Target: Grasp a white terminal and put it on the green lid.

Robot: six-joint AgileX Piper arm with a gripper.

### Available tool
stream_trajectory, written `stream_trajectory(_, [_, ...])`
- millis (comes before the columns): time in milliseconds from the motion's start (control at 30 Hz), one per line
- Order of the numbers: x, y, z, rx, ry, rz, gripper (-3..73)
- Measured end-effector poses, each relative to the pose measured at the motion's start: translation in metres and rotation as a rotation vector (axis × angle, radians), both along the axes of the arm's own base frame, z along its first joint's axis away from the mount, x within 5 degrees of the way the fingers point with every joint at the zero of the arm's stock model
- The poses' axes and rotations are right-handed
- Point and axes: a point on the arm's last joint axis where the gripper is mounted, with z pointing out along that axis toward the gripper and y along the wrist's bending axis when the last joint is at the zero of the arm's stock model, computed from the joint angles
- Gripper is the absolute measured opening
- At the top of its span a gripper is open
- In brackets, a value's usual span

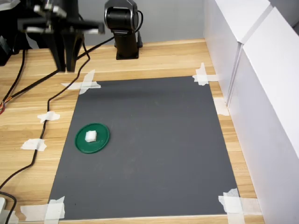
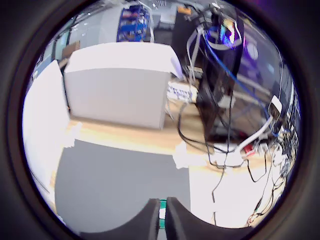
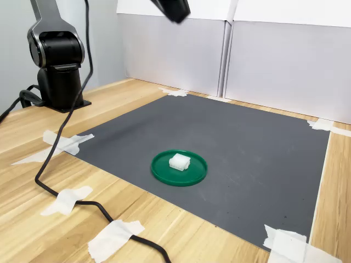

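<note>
The green lid (image 1: 92, 138) lies flat on the dark grey mat, toward the first exterior view's left, and shows in the second exterior view (image 3: 179, 168) too. The white terminal (image 1: 90, 136) sits on the lid, a little off its centre, also seen as a small block (image 3: 179, 161). My gripper (image 2: 161, 220) is high above the mat, well clear of both. Its fingers stand almost together with nothing between them; only slivers of the green lid (image 2: 162, 209) and the white terminal show through the slit. A dark piece of the arm (image 3: 173, 8) hangs at the top of the second exterior view.
The mat (image 1: 154, 154) is taped to a wooden table. White panels (image 1: 261, 93) wall the first exterior view's right. The arm base (image 1: 124, 28) stands behind the mat, a black stand (image 1: 65, 42) beside it. A black cable (image 3: 60, 192) trails along the mat's edge.
</note>
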Motion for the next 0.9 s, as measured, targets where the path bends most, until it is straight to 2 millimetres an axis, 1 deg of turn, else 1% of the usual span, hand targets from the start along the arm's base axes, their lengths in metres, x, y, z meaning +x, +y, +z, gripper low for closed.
stream_trajectory(67, [-0.031, 0.010, 0.000, 0.010, -0.055, 0.031, -0.5])
stream_trajectory(167, [-0.072, 0.016, -0.012, 0.041, -0.143, 0.032, -1.3])
stream_trajectory(200, [-0.082, 0.016, -0.017, 0.056, -0.174, 0.022, -1.4])
stream_trajectory(300, [-0.110, 0.016, -0.041, 0.101, -0.291, -0.010, -1.6])
stream_trajectory(400, [-0.129, 0.016, -0.068, 0.112, -0.385, -0.025, -1.6])
stream_trajectory(467, [-0.139, 0.016, -0.081, 0.112, -0.432, -0.027, -1.6])
stream_trajectory(533, [-0.144, 0.016, -0.094, 0.118, -0.455, -0.029, -1.6])
stream_trajectory(700, [-0.146, 0.016, -0.120, 0.118, -0.428, -0.033, -1.6])
stream_trajectory(900, [-0.145, 0.015, -0.132, 0.124, -0.403, -0.038, -1.6])
